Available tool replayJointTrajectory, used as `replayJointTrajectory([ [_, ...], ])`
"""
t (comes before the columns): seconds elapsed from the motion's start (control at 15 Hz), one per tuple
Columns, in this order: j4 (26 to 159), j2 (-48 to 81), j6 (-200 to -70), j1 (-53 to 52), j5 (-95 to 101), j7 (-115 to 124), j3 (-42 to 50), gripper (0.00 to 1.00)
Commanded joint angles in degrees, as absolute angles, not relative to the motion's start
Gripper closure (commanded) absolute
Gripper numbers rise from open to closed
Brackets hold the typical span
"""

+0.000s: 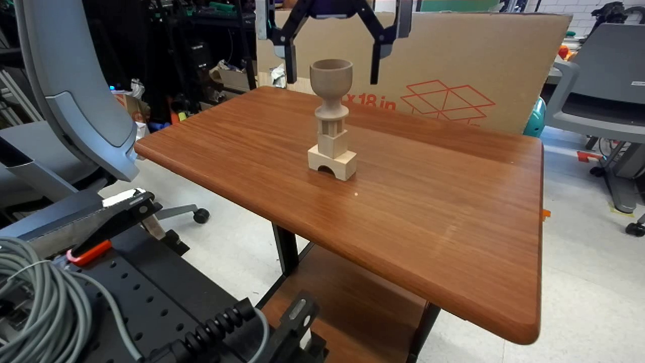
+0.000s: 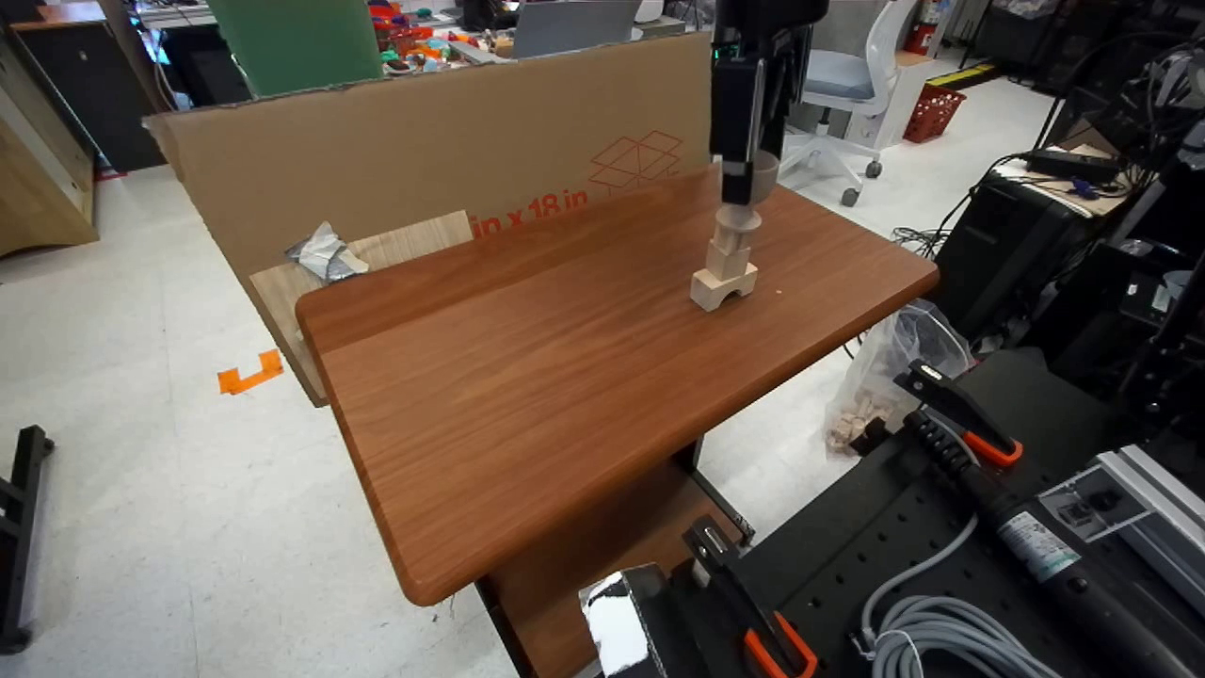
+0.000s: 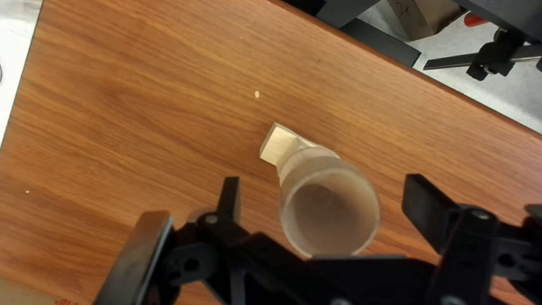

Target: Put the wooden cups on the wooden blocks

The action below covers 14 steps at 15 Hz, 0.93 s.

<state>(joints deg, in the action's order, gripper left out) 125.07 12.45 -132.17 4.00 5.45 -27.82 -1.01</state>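
The wooden cup stood upright on top of the wooden blocks. Over the wooden blocks the gripper was spread wide and holding nothing, its fingers to either side of the cup's bowl, with a gap showing on both sides. The placing looked done, so what remained was probably a straight rise away from the wooden blocks.

The danger lay in that exit. In the wrist view the bowl sat roughly centred between the fingers, but a small sideways drift or twist before they cleared the rim could have struck it. Cup and wooden blocks together made a slender tower with no fastening to be seen; a knock could have tipped the cup or dropped it onto the bench beside the wooden blocks. Closing too soon could still have brought one finger against the bowl first and shoved it off the wooden blocks. In an exterior view a finger covered part of the bowl, leaving clearance there impossible to judge
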Motion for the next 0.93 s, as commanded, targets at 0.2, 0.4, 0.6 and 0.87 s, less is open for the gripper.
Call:
replayJointTrajectory([
  [0.2,123.7,8.0,-130.5,2.9,3.8,-25.6,-2.0,0.00],
  [0.4,121.8,4.0,-127.4,1.7,-0.3,-20.4,-3.0,0.00],
  [0.6,120.3,0.5,-122.4,0.1,0.0,-10.6,-2.6,0.00],
  [0.87,120.3,0.7,-123.3,-0.2,0.3,-11.5,-2.3,0.00],
])
